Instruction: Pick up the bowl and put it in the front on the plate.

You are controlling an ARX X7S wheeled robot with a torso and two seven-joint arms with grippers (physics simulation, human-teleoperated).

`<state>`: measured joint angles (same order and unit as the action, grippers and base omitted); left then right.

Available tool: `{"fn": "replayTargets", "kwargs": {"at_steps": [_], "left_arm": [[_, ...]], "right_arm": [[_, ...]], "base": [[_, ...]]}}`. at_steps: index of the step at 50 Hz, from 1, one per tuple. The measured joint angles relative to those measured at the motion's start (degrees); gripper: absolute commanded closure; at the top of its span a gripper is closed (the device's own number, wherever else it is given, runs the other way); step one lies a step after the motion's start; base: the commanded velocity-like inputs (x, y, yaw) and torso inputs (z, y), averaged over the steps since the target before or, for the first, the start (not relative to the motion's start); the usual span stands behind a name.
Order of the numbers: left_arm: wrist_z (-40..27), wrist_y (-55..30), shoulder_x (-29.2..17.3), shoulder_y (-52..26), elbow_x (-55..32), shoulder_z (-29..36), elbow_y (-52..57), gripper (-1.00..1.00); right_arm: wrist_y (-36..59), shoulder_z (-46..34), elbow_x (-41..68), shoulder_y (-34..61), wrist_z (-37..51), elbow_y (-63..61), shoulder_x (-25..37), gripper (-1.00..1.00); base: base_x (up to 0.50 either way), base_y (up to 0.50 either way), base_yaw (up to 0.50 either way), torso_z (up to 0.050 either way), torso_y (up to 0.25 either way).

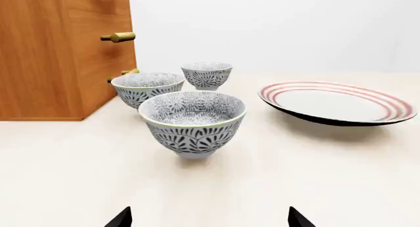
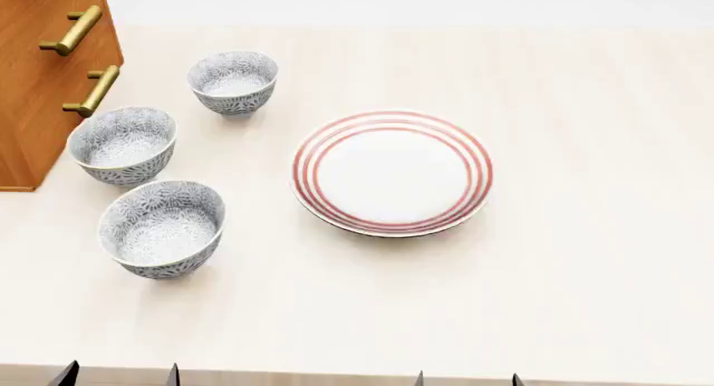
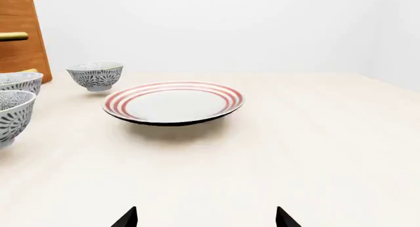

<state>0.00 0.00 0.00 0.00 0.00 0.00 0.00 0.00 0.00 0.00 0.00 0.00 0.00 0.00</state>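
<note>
1. At the table's near edge, the left gripper [image 2: 117,374] and right gripper [image 2: 466,378] are seen only as dark fingertips, spread apart and holding nothing.
2. The small grey-blue floral front bowl [image 2: 163,228] is set upright on the pale table [image 2: 580,261], left of the wide red-ringed white plate [image 2: 392,172].
3. Two matching bowls [image 2: 123,145] are placed farther back, beside a wooden drawer cabinet [image 2: 45,60].

A simulated home kitchen or dining setting is suggested. Patterned bowls [image 2: 163,228] and a red-ringed plate [image 2: 392,172] are laid out on a pale tabletop [image 2: 580,277], and a wooden cabinet [image 2: 39,85] with brass drawer handles [image 2: 72,30] is set against a plain white wall [image 3: 229,30].
</note>
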Motion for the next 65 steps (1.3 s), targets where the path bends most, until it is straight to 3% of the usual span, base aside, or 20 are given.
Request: {"fn": "replayTargets", "kwargs": {"at_steps": [31,46,65], "left_arm": [[-4.3,1.7,-3.8,0.6,-3.3,4.4,0.8,-1.0],[-12.6,23.5,-4.8,3.4,4.4,4.4,5.2,-1.0],[-16.7,31.5,-6.3,4.4,7.1,5.6,6.4,-1.0]], "right_arm": [[-0.3,-4.5,3.6,0.1,4.7,0.1,3.7,-1.0],[-21.3,-4.3,6.1,-2.9,5.6,-3.0,3.8,-1.0],[-29.8,-6.0,6.7,-3.9,6.9,-3.9,5.1,-1.0]], "base": [[0.0,0.0,0.0,0.0,0.0],[0.0,0.0,0.0,0.0,0.0],[0.45,0.0,0.0,0.0,0.0]]}}
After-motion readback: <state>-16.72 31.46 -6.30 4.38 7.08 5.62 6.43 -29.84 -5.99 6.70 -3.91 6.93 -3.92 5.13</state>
